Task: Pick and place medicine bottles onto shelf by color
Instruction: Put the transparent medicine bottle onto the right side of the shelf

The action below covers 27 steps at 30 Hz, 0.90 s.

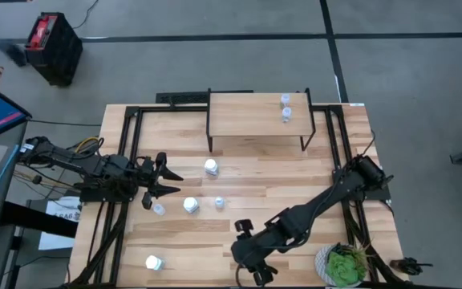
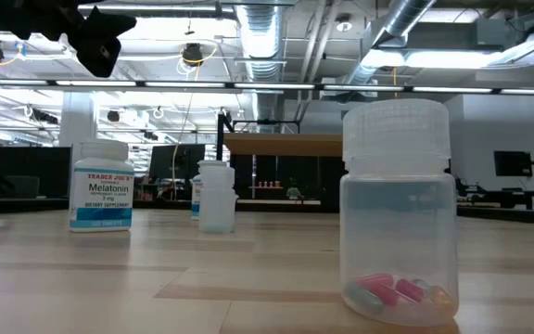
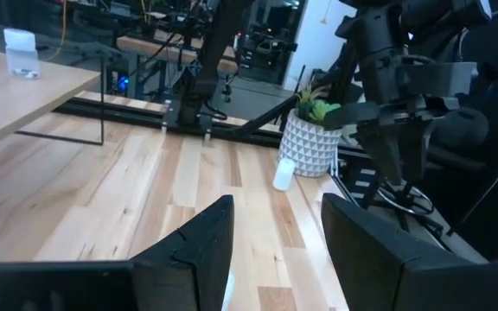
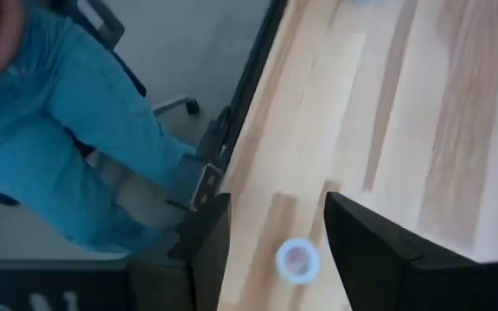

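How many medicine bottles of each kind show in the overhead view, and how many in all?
Bright white bottles: 3
Pale translucent bottles: 4, two on the shelf, two on the table
Total: 7

A robotics lab or workshop in an industrial hall. Exposed silver ducts [image 2: 258,37] and strip lights run overhead, the floor [image 1: 215,20] is grey concrete with dark lines, and far beyond the left gripper [image 3: 275,250] stand more workbenches [image 2: 286,144] and dark monitors [image 2: 513,163].
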Tool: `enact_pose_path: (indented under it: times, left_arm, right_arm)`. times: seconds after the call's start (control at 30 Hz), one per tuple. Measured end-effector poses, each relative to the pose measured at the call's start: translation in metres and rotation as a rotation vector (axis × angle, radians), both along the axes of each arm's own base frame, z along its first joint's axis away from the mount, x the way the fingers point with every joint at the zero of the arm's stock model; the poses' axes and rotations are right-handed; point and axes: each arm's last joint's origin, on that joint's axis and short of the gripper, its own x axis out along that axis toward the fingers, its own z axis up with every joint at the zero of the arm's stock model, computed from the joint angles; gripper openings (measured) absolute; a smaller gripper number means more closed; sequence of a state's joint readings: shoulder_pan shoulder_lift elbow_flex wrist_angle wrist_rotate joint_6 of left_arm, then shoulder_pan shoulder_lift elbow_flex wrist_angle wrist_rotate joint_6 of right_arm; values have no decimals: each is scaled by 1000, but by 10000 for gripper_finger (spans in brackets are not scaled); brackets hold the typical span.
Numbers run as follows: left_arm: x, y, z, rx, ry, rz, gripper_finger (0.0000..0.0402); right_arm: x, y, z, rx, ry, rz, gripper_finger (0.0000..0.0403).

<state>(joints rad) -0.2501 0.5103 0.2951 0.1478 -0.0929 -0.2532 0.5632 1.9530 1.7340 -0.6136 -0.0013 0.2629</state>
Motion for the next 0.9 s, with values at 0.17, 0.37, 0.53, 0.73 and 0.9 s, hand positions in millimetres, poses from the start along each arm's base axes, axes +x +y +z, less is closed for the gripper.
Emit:
enact_pose_path:
  times: [0.17,0.37,0.53,0.73,0.9]
  left_arm:
    - [0,0,0,6,-1,0,165]
    - [0,0,0,8,-1,0,165]
    - [0,0,0,10,3,0,165]
    - [1,0,-2,12,11,0,165]
    - [4,-1,-4,17,27,7,165]
  right_arm:
    - [3,-7,-1,-28,2,8,209]
    - [8,-8,-31,-95,115,3,209]
    - [15,-2,-48,-87,150,16,209]
    - [16,7,-66,-105,190,35,209]
    - [14,10,-76,-130,227,40,209]
